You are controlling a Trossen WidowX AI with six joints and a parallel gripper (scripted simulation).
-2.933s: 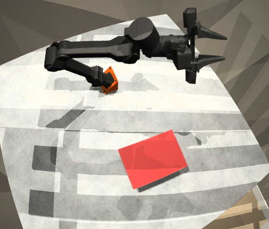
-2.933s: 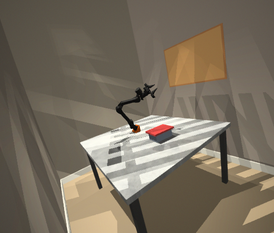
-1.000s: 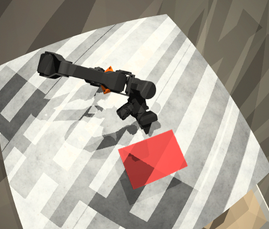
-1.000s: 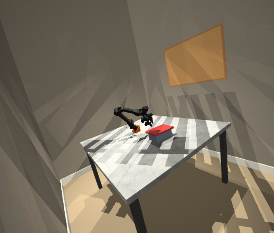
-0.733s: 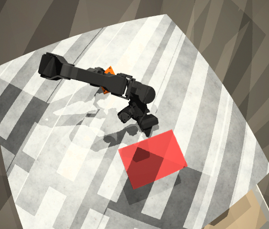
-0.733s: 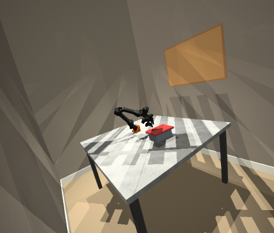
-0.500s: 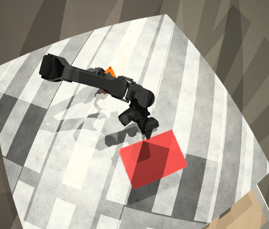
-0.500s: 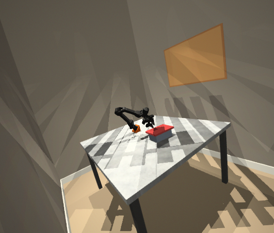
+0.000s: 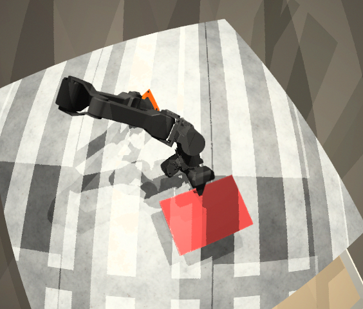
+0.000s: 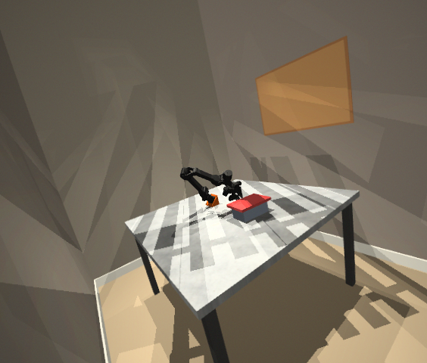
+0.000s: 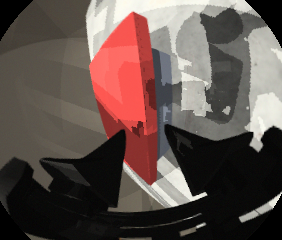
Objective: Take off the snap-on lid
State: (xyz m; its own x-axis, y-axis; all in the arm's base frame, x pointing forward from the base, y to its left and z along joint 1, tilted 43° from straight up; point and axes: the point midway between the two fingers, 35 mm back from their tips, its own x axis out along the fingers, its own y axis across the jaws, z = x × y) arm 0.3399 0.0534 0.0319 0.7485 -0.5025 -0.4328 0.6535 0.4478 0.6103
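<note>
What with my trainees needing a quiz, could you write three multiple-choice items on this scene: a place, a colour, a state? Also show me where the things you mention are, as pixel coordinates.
1. Where is the lid (image 9: 204, 215) (image 10: 250, 202) (image 11: 123, 85)?
A) Flat on the table
B) On the box (image 10: 250, 213) (image 11: 165, 75)
C) On the floor

2. What colour is the lid?
A) Red
B) Green
C) Yellow

3. How is the gripper (image 9: 200, 194) (image 10: 238, 197) (image 11: 145, 130)?
A) Shut on the box
B) Fully shut, empty
C) Open

1 B: the exterior view shows it atop the box.
2 A: all views show red.
3 C: the wrist view shows its fingertips apart.
</note>
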